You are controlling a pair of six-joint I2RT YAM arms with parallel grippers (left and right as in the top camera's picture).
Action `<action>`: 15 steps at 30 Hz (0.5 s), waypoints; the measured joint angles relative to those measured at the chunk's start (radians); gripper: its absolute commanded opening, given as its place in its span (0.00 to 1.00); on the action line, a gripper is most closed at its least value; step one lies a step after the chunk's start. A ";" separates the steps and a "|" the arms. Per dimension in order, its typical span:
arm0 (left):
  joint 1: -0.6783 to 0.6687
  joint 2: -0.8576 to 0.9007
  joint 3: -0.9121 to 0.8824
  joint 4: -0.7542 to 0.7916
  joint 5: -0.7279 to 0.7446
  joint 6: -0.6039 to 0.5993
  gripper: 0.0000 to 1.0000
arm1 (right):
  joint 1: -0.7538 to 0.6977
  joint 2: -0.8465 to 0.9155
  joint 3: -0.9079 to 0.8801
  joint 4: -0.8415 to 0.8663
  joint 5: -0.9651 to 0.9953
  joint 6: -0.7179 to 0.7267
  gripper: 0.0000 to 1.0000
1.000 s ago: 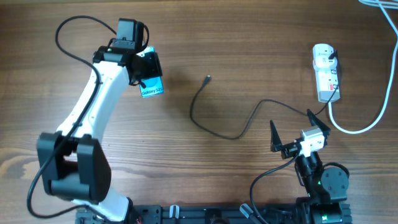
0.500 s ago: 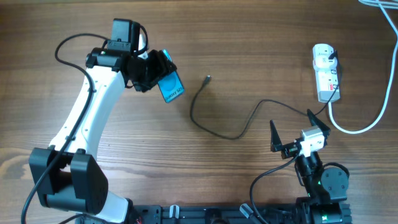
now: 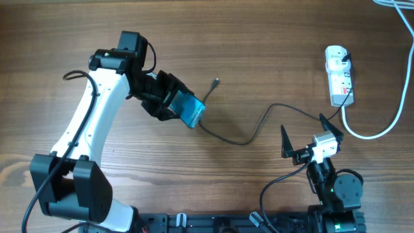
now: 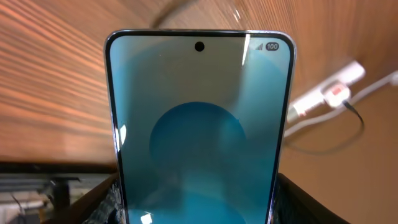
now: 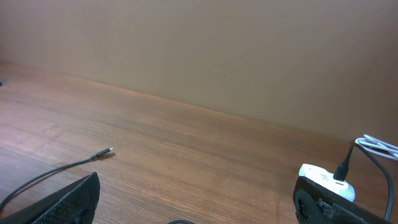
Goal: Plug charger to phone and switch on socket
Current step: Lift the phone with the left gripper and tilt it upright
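**Turquoise phone clamped in my left tool, plug lying free on the bench**

Wood-grain bench (image 3: 259, 39) carries everything except the phone. My left tool (image 3: 173, 102) is closed on the phone (image 3: 191, 111), holding it tilted near the middle of the bench. From the left wrist the screen (image 4: 199, 143) faces the camera, with its camera-hole end pointing away from the tool. My right tool (image 3: 301, 123) stands spread wide and empty at the near edge, well apart from the phone.

The socket (image 3: 339, 76) lies at the far right, its thick white lead (image 3: 381, 129) looping off beside it. The charger (image 3: 259, 126) trails from there across the bench in a loose curve and passes well below the phone's lower corner. Its plug tip (image 3: 216, 81) rests beyond the phone, untouched.

My main worry is the port. Since the top end sticks out, I judge that the charging end sits down between my left fingers, where the plug may not reach it. Regripping to free it could let the smooth glass slip. The phone hangs well above the cable, so a level sweep would not drag the cable or flick the plug away. The plug is small and thin, so my right tool could easily pinch it askew. I cannot tell how the socket's switch is set.
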 measured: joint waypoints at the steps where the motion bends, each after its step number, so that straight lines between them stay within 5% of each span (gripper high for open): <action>1: 0.000 0.000 0.000 0.000 0.039 -0.003 0.04 | 0.000 0.000 0.000 0.000 0.000 0.000 1.00; 15: 0.045 0.000 0.000 -0.030 0.271 -0.206 0.04 | 0.000 0.000 0.000 0.000 0.000 0.000 1.00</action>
